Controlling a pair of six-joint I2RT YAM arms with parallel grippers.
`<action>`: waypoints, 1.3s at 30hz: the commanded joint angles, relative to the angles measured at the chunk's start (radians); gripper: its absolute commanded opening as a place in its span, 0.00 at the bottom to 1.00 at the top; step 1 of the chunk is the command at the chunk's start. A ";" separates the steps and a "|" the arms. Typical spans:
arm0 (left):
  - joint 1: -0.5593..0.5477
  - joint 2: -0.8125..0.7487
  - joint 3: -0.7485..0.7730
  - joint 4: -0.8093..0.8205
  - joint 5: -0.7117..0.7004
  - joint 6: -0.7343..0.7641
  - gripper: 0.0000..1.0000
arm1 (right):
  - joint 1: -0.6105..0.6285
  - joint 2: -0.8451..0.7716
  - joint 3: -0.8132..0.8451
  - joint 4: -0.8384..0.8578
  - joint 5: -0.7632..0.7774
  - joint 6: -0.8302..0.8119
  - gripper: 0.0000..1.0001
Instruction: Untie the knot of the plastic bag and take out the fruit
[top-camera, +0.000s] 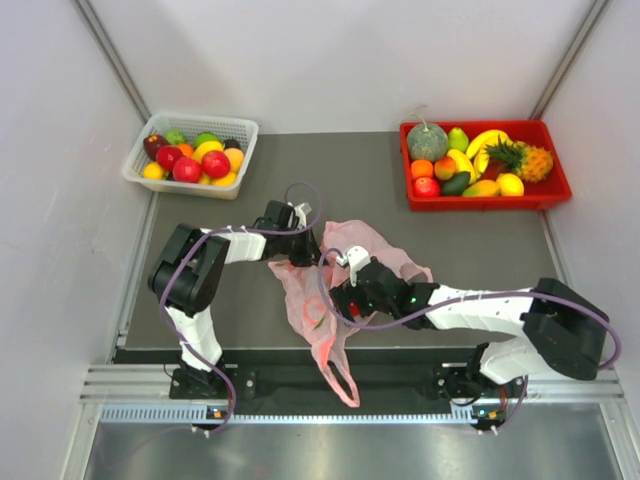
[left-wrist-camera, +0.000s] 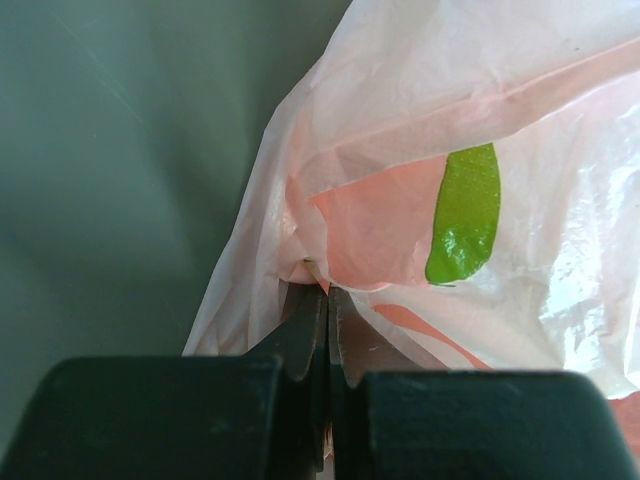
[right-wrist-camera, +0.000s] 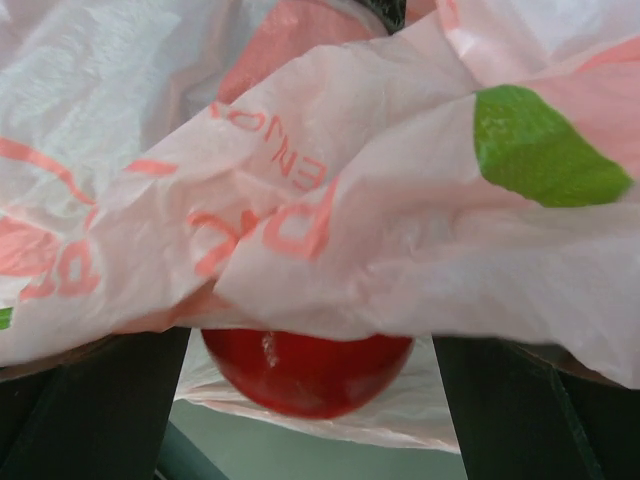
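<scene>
on bag (left-wrist-camera: 420, 90) edge, left end effector (left-wrist-camera: 327, 305)

The upper part of a red fruit (right-wrist-camera: 305, 375) is being covered by the plastic bag (right-wrist-camera: 400, 250), so its kind is being left unclear. The fingers (right-wrist-camera: 90, 410) of the right gripper (right-wrist-camera: 310, 410) are being draped by the same film and cut off by the lower edge of the right wrist view. In the left wrist view, the tips of the left gripper (left-wrist-camera: 327, 297) are being buried in a fold of the bag, which is being cropped at the top and right edges. From above, the knot is not being made out among the crumpled pink film.
</scene>
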 joint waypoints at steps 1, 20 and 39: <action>0.003 -0.020 -0.031 -0.010 -0.023 0.026 0.00 | 0.016 0.059 0.061 0.069 -0.005 -0.011 1.00; 0.006 -0.051 -0.044 -0.010 -0.040 0.024 0.00 | 0.018 -0.517 -0.007 -0.359 -0.252 0.052 0.00; 0.011 -0.071 -0.060 0.002 -0.021 0.004 0.00 | -0.525 -0.395 0.412 -0.339 0.217 0.069 0.00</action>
